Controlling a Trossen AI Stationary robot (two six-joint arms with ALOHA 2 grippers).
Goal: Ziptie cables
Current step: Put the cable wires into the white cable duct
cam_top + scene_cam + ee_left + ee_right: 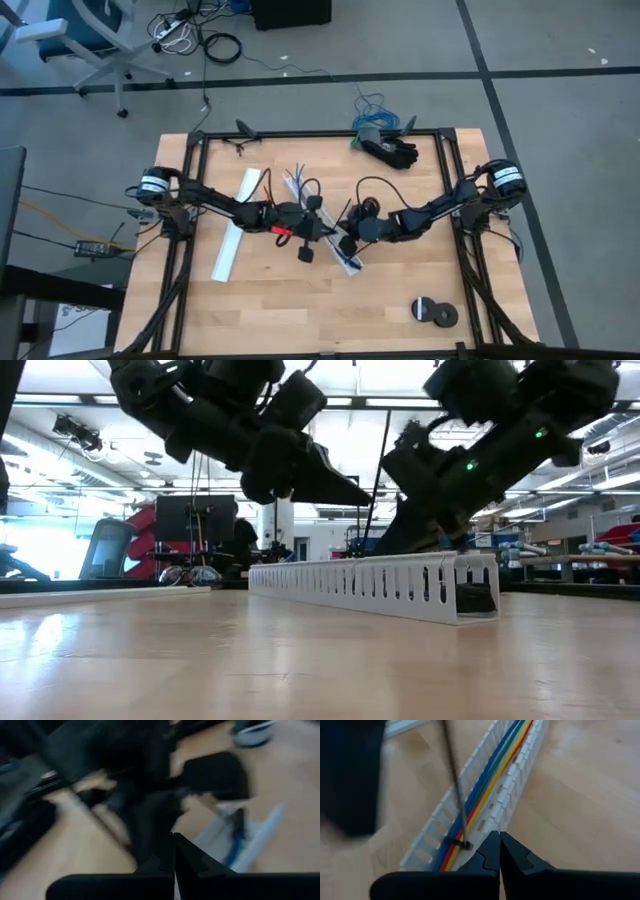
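Observation:
The cables (pixel 485 780), blue, green, yellow and red wires, lie side by side inside a white slotted channel (pixel 520 765) at the table's middle (pixel 350 262). A black ziptie (pixel 455 841) is looped around them, and its thin tail (pixel 452 770) stands up out of the channel. My right gripper (pixel 499 845) is shut with nothing between its fingers. It hovers beside the channel's wall next to that loop. My left gripper (pixel 174 845) is also shut and holds nothing. It hangs above the channel (pixel 380 585), facing the right arm.
A second white strip (pixel 235 225) lies on the table's left half. A dark glove-like thing (pixel 390 150) sits at the far right corner, and two tape rolls (pixel 432 312) near the front right. Both arms crowd the table's middle (pixel 330 225).

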